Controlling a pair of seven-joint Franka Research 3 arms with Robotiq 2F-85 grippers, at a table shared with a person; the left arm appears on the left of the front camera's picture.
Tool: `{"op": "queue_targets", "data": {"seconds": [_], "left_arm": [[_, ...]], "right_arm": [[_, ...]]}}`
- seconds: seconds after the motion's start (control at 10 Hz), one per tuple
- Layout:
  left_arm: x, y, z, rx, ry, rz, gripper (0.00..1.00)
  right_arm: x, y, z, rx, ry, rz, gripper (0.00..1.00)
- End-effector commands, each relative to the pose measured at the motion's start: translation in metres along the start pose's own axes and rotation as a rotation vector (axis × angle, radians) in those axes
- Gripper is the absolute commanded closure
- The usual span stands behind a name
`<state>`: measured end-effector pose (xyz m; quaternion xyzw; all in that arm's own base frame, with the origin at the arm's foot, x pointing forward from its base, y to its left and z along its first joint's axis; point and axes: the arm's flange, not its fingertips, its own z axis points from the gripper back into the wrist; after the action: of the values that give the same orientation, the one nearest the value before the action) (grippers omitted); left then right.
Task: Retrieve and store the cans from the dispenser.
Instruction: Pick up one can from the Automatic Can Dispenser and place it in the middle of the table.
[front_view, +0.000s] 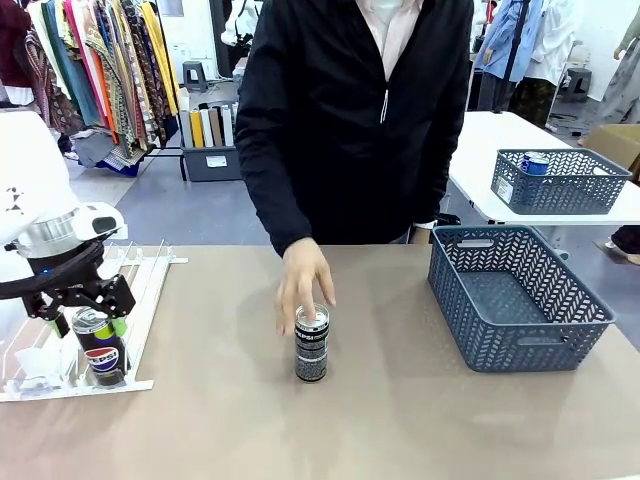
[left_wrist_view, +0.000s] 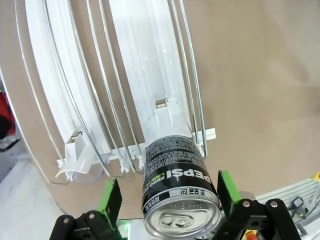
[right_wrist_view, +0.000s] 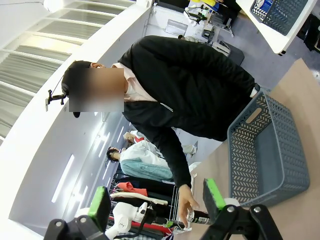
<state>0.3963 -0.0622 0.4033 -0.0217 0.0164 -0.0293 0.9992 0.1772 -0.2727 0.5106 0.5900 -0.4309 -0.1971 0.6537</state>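
Three cans (front_view: 312, 345), two baskets (front_view: 532, 352), one dispenser (front_view: 148, 292), one person (front_view: 350, 120).

The black Pepsi-logo can (front_view: 100, 350) stands upright at the low end of the dispenser (front_view: 148, 285), in the lower left of the front frame. The dispenser is a sloped white rack of parallel lanes with thin wire rails. The dark patterned can (front_view: 311, 350) stands upright mid-frame on the tabletop (front_view: 420, 420), with a person's hand (front_view: 303, 280) resting fingertips on its silver top.
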Motion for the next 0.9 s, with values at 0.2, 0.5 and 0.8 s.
{"op": "queue_targets", "data": {"seconds": [0.2,0.5,0.8], "left_arm": [[-0.004,-0.004,-0.001,-0.011,0.004,-0.011,0.83],[-0.013,-0.011,0.004,0.013,0.011,-0.003,1.0],[-0.014,-0.011,0.007,-0.006,0.002,-0.001,1.0]], "right_arm": [[0.003,0.001,-0.003,0.025,-0.018,0.027,0.0],[0.003,0.001,-0.003,0.025,-0.018,0.027,0.0],[0.003,0.001,-0.003,0.025,-0.018,0.027,0.0]]}}
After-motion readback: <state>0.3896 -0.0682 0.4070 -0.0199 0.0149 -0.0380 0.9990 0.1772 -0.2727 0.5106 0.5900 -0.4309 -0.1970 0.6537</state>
